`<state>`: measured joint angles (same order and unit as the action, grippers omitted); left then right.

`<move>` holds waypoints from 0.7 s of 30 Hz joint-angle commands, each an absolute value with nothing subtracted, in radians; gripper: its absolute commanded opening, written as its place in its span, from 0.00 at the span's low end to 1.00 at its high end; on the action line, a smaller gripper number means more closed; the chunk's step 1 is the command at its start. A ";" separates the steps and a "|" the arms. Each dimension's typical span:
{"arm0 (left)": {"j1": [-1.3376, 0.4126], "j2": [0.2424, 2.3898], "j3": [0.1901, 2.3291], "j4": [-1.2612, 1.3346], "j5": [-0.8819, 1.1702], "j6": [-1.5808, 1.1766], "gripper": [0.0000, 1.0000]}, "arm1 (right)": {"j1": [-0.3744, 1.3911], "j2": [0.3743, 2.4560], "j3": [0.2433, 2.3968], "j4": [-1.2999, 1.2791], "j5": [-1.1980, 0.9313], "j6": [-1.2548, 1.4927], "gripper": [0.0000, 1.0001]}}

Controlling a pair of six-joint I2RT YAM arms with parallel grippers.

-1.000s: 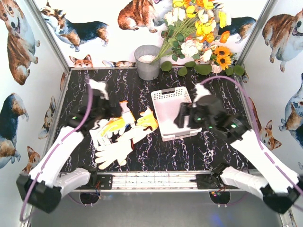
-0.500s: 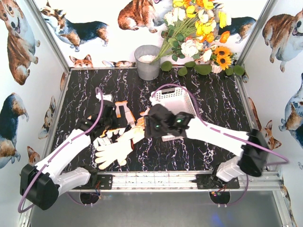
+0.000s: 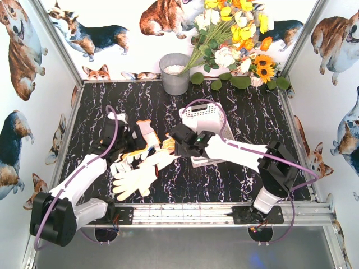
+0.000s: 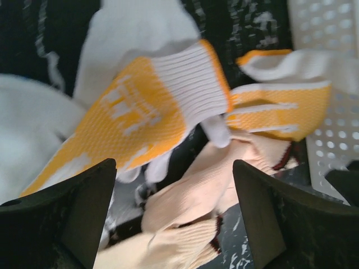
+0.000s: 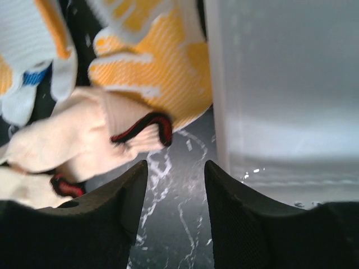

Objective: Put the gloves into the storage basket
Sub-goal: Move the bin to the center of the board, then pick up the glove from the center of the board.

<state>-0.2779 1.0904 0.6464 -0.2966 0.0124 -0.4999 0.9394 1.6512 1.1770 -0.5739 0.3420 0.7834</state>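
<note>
Several gloves lie in a heap left of centre on the black marble table. A cream glove (image 3: 134, 180) is nearest, and yellow-palmed gloves (image 3: 147, 134) lie behind it. My left gripper (image 3: 136, 147) hangs open over the heap. In the left wrist view a cream glove with a dark red cuff (image 4: 185, 207) lies under my left gripper (image 4: 174, 218), untouched by the fingers, with a yellow-palmed glove (image 4: 140, 112) above it. My right gripper (image 3: 175, 150) stands part shut beside the storage basket (image 3: 205, 115). In the right wrist view only bare table shows inside my right gripper (image 5: 175, 190). A red-cuffed glove (image 5: 84, 140) and the basket wall (image 5: 280, 84) flank it.
A grey metal bucket (image 3: 175, 73) stands at the back centre. A bunch of flowers (image 3: 235, 39) leans at the back right. Corgi-print walls close in the table on three sides. My right arm lies across the basket's near half.
My right arm has swung left from over the basket to the edge of the glove heap, its jaws narrowing. My left gripper came down over the heap and closed a little.
</note>
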 commanded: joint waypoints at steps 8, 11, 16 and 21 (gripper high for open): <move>-0.366 1.310 0.743 0.037 0.300 -0.390 0.76 | 0.802 1.663 1.220 -0.545 0.479 0.737 0.46; -0.434 1.376 0.806 0.085 0.280 -0.417 0.79 | 0.766 1.667 1.213 -0.542 0.481 0.730 0.46; -0.515 1.469 0.832 0.194 0.227 -0.502 0.83 | 0.735 1.613 1.182 -0.513 0.451 0.723 0.49; -0.564 1.566 0.854 0.242 0.109 -0.546 0.85 | 0.735 1.506 1.135 -0.503 0.384 0.725 0.56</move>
<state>-0.5369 1.5040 0.8234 0.1577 0.2035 -0.4934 0.7326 1.6295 1.1580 -0.5587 0.4107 0.7292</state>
